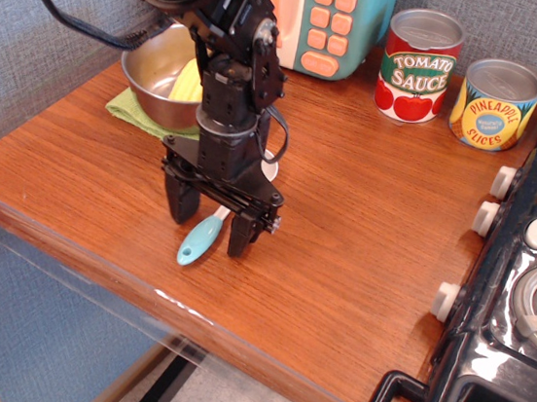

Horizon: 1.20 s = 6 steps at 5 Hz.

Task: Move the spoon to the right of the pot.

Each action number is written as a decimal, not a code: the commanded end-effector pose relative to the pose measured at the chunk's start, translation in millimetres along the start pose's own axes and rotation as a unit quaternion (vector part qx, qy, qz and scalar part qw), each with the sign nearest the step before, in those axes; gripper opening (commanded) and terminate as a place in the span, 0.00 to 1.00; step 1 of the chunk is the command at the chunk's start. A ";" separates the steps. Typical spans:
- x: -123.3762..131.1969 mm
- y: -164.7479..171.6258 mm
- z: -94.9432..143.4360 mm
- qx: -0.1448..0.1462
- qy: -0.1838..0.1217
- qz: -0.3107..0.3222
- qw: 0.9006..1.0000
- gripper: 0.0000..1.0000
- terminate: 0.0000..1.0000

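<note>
The spoon lies on the wooden counter; its light blue handle (pixel 198 241) shows between my fingers, while its white bowl is mostly hidden behind the arm. My gripper (pixel 212 224) is open and low over the counter, one finger on each side of the handle. The steel pot (pixel 157 75) sits at the back left on a green cloth (pixel 133 110), with something yellow inside it. The arm partly covers the pot's right side.
A toy microwave (pixel 321 16) stands at the back. A tomato sauce can (pixel 418 65) and a pineapple slices can (pixel 495 103) stand at the back right. A black stove (pixel 522 291) with knobs borders the right side. The counter's front edge (pixel 140 288) is close.
</note>
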<state>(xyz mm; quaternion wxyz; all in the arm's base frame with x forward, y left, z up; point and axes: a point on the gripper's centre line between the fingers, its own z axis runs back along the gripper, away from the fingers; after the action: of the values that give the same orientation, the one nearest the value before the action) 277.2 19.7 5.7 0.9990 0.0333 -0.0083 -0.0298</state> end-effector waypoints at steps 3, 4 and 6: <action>30.2 19.6 45.9 -0.012 -0.052 -0.004 0.999 0.00 0.00; 78.8 6.2 79.0 -0.010 -0.086 -0.018 0.996 0.00 0.00; 146.2 -14.0 60.5 0.003 -0.064 -0.039 0.997 0.00 0.00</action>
<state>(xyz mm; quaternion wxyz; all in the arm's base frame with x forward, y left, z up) 413.9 -3.0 42.1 0.9964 0.0340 -0.0369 -0.0679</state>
